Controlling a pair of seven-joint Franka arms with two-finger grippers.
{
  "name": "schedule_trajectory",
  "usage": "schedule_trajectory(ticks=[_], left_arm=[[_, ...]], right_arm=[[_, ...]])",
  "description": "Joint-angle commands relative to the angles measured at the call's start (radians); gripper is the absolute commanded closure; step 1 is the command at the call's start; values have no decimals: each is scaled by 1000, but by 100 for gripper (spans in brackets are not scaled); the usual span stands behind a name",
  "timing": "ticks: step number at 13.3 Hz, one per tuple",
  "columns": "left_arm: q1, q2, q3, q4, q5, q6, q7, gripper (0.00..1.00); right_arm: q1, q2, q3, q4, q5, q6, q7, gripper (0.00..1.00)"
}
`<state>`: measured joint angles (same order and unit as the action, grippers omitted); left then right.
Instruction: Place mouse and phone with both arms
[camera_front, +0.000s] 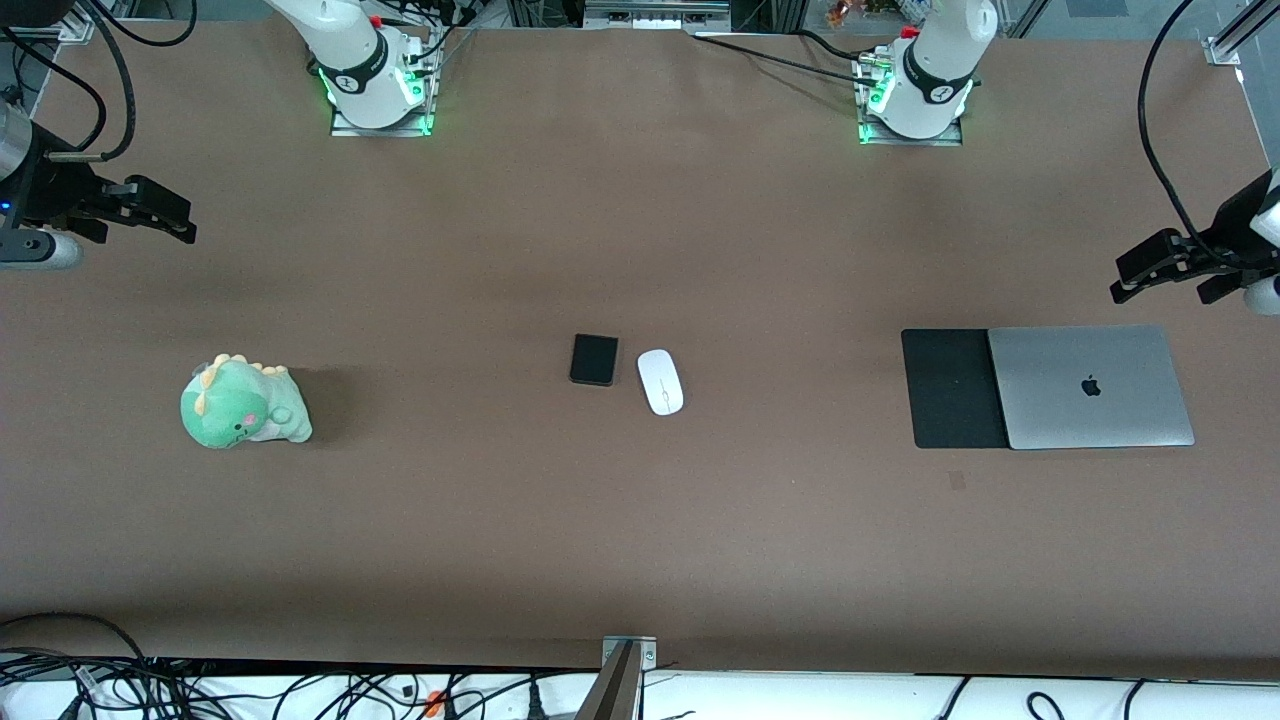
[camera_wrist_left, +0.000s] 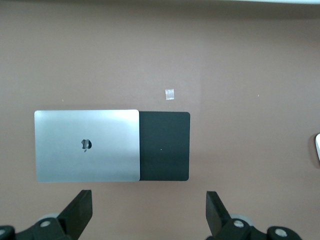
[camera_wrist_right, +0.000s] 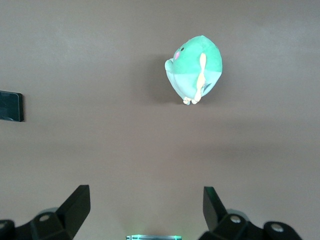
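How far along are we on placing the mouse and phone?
Nothing done: the small white oval mouse and flat black phone lie side by side mid-table, untouched. Nothing in hand: left pincer and right pincer hang open at the table's ends. Both pickups and placements remain.

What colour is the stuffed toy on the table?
Green, with a pink cheek; the stuffed toy shows best in the right wrist view.

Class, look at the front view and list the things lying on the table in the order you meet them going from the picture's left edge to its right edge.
Green plush dinosaur → phone → mouse → black mouse pad → silver laptop.
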<state>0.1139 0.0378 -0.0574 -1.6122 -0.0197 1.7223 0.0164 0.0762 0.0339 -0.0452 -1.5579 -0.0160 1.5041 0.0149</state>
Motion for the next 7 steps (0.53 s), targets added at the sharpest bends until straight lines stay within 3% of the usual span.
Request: schedule_trajectory(ticks=[1, 7], left_arm=[[4, 27, -13, 61, -5, -13, 14, 0], [21, 63, -12, 54, -59, -104, -15, 0]], right_arm=[[-1, -5, -2, -1, 11, -10, 0, 0], [0, -3, -1, -1, 11, -10, 0, 0]])
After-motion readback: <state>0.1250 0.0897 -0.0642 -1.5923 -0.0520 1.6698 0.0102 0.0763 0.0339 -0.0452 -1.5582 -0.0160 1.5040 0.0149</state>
